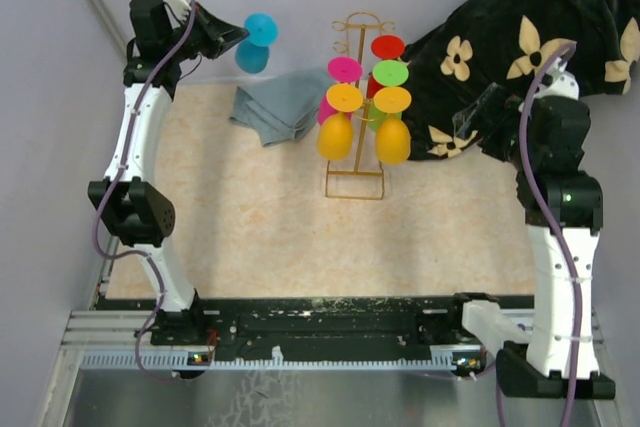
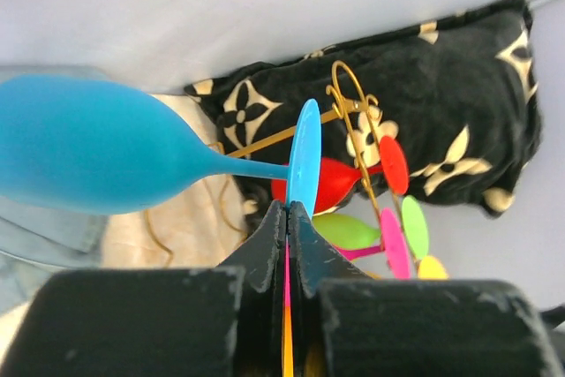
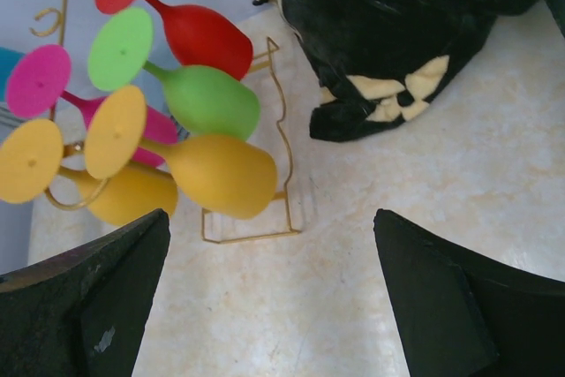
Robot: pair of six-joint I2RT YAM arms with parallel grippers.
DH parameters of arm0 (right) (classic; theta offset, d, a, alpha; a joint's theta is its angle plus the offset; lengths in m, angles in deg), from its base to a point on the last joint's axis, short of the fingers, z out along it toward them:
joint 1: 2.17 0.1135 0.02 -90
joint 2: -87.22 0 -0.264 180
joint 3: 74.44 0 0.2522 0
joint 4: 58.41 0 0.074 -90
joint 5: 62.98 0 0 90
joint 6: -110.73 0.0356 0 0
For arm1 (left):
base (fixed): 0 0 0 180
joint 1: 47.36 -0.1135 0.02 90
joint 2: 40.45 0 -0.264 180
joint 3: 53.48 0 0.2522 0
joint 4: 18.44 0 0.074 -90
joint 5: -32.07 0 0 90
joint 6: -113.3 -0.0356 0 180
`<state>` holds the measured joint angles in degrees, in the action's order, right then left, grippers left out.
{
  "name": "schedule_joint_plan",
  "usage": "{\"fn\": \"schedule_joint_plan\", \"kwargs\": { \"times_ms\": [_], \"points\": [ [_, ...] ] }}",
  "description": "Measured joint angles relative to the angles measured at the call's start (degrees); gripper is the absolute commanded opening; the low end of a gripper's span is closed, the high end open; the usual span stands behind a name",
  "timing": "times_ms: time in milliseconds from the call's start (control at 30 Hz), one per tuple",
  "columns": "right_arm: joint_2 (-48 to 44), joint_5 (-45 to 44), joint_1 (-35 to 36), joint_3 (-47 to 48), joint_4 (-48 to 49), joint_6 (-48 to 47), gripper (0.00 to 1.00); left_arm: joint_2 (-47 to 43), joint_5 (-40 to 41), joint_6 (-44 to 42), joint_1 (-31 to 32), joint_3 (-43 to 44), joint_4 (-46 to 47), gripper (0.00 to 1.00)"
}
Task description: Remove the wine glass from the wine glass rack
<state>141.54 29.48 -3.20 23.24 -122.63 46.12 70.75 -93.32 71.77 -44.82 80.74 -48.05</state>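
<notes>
My left gripper (image 1: 235, 37) is shut on the round foot of a blue wine glass (image 1: 257, 42) and holds it in the air at the back left, away from the gold wire rack (image 1: 357, 112). In the left wrist view the fingers (image 2: 269, 245) pinch the blue foot, and the bowl (image 2: 88, 143) points left. The rack carries several glasses: red (image 1: 387, 47), green (image 1: 390, 73), pink (image 1: 345, 70) and two yellow (image 1: 335, 132). My right gripper (image 3: 274, 280) is open and empty, right of the rack over the table.
A grey-blue cloth (image 1: 275, 107) lies on the table left of the rack. A black bag with cream flowers (image 1: 520, 47) lies at the back right, close behind the rack. The rack's rectangular base (image 3: 256, 218) rests on the beige mat.
</notes>
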Motion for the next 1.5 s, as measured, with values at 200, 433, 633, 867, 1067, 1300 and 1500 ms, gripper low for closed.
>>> {"fn": "schedule_joint_plan", "kwargs": {
  "times_ms": [200, 433, 633, 867, 1067, 1300, 1500],
  "points": [
    [11.04, 6.34, 0.0, 10.84, 2.23, -1.33, 0.98, -7.3, -0.04, -17.27, 0.35, -2.8, -2.19, 0.0],
    [18.03, 13.6, -0.02, 16.52, 4.22, -1.84, 0.97, -20.39, -2.58, -34.56, 0.37, -11.74, -2.69, 0.0],
    [20.46, 18.32, -0.02, 20.26, 4.79, -1.84, 0.97, -29.64, -2.93, -52.81, 5.16, -17.51, -6.99, 0.0],
    [22.21, 21.84, -0.02, 24.81, 4.5, -1.84, 0.97, -38.82, 0.02, -72.15, 19.96, -24.41, -13.29, 0.0],
    [22.27, 23.17, 0.0, 27.71, 2.64, -2.27, 0.97, -41.79, 2.23, -80.59, 27.08, -25.55, -16.02, 0.0],
    [22.21, 24.33, -0.02, 30.64, -0.52, -3.32, 0.97, -43.63, 6.03, -91.73, 39.93, -31.04, -17.42, 0.0],
    [22.14, 25.07, -0.02, 32.96, -4.44, -4.37, 0.97, -43.82, 11.56, -101.09, 51.6, -39.54, -16.44, 0.0]
  ]
}}
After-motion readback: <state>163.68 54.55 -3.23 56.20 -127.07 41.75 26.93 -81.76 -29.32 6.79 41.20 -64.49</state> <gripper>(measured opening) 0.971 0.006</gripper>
